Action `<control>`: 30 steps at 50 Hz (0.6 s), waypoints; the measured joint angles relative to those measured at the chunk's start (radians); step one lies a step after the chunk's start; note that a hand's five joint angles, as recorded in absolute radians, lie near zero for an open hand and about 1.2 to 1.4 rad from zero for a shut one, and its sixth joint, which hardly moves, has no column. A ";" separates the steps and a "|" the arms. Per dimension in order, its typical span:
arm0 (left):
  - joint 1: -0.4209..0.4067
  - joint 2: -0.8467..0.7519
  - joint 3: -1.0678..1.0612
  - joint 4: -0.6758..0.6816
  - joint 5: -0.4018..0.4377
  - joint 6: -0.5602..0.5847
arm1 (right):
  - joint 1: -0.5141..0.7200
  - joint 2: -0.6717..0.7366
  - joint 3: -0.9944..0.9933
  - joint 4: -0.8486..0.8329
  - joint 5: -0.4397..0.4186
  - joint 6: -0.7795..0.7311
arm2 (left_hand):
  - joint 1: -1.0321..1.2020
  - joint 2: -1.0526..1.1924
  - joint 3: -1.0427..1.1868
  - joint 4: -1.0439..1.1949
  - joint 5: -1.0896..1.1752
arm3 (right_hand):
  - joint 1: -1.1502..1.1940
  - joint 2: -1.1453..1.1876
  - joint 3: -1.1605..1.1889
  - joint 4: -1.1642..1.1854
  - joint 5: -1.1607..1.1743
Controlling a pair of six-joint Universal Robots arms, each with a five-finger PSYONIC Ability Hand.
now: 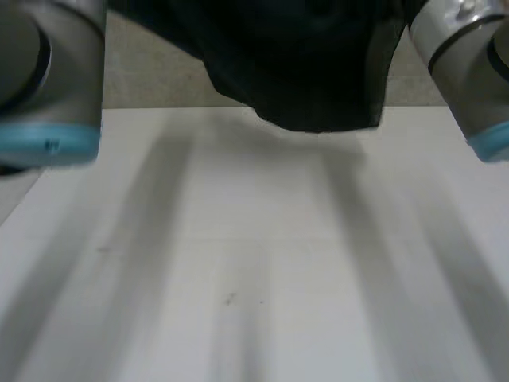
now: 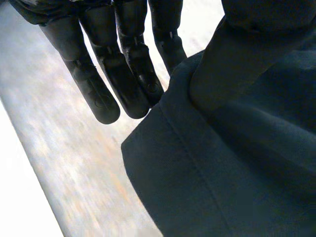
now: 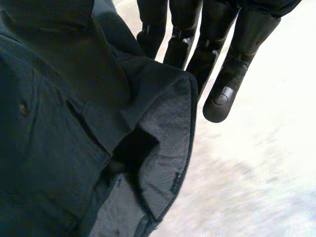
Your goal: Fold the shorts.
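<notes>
The dark shorts hang lifted above the far edge of the white table, between my two arms. In the left wrist view, a stitched hem of the shorts runs beside my left hand. That hand's fingers are straight, and the cloth is caught between them and the thumb. In the right wrist view, the waistband of the shorts shows its grey lining and a button. It is held the same way by my right hand, whose fingers are straight beside the cloth.
My left arm and right arm flank the hanging shorts. A beige floor lies beyond the table's far edge.
</notes>
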 measured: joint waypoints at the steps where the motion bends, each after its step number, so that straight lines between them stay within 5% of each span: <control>1: 0.002 0.007 -0.021 -0.001 0.000 -0.002 | -0.002 0.004 -0.003 0.045 -0.017 0.001 | 0.000 0.001 0.000 0.000 0.000 | 0.000 0.000 0.000 0.000 0.000; 6: 0.017 0.061 -0.311 -0.007 0.003 -0.039 | -0.013 0.041 -0.010 0.236 -0.087 -0.004 | 0.000 0.001 0.001 0.000 0.000 | 0.000 0.000 0.000 0.000 0.000; 7: 0.018 0.069 -0.394 -0.007 0.004 -0.051 | -0.026 0.087 -0.008 0.408 -0.140 -0.025 | 0.000 0.001 0.001 0.000 0.000 | 0.000 0.000 0.000 0.000 0.000; 9: 0.015 0.070 -0.483 -0.009 0.005 -0.062 | -0.030 0.114 0.002 0.494 -0.155 -0.052 | 0.000 0.001 0.001 0.000 0.000 | 0.000 0.000 0.000 0.000 0.000; 18: -0.041 0.019 -0.735 -0.002 0.008 -0.076 | -0.041 0.218 0.104 0.764 -0.140 -0.223 | 0.000 0.001 0.001 0.000 0.000 | 0.000 0.000 0.000 0.000 0.000; 26: -0.068 -0.013 -0.761 0.001 0.009 -0.076 | -0.052 0.204 0.195 0.667 -0.121 -0.131 | 0.000 0.001 0.001 0.000 0.000 | -0.022 -0.042 -0.030 -0.034 -0.025; 28: -0.069 -0.016 -0.759 0.001 0.011 -0.077 | -0.057 0.139 0.296 0.550 -0.120 -0.032 | 0.000 0.001 0.001 0.000 0.000 | -0.367 -0.488 -0.483 -0.491 -0.467; 30: -0.067 -0.015 -0.758 0.001 0.013 -0.079 | -0.061 0.057 0.411 0.451 -0.121 0.042 | 0.000 0.001 0.001 0.000 0.000 | -0.468 -0.642 -0.647 -0.656 -0.621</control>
